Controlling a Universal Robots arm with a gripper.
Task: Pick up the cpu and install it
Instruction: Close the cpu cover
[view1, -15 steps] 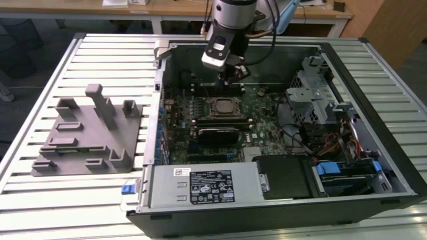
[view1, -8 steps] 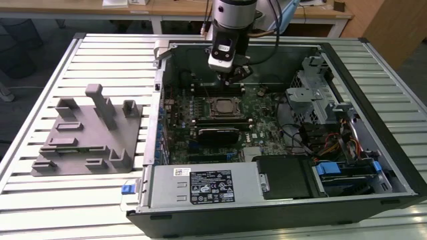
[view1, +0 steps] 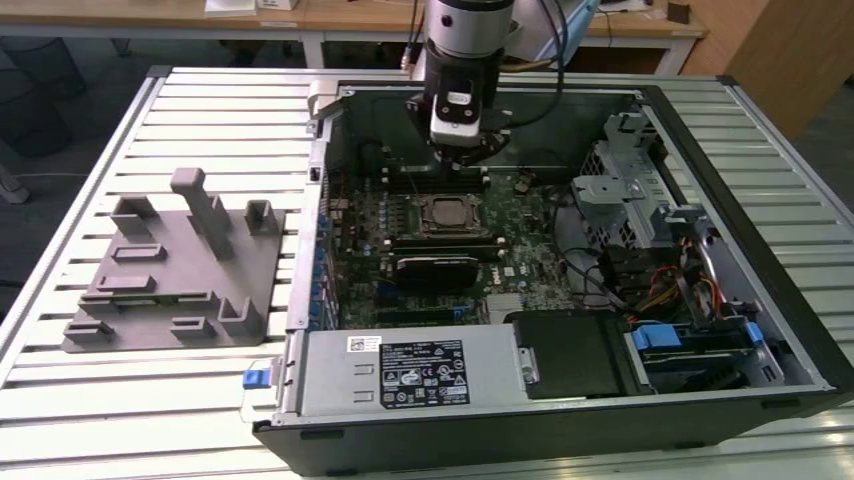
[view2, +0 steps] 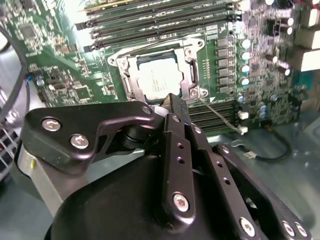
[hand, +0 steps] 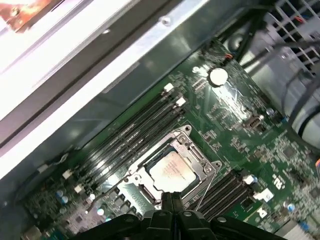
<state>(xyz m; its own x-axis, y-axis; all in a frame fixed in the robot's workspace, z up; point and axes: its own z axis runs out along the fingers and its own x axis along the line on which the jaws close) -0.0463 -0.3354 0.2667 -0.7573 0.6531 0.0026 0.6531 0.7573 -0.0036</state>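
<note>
Matt silvery metal tops the cpu.

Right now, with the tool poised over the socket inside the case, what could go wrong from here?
1. The shut tool hangs close over one edge of the cpu, which lies in its socket. A small drift downward could scrape the chip or knock the metal socket frame.
2. Memory slots run close along both sides of the socket, so a sideways slip would probably hit them.
</note>
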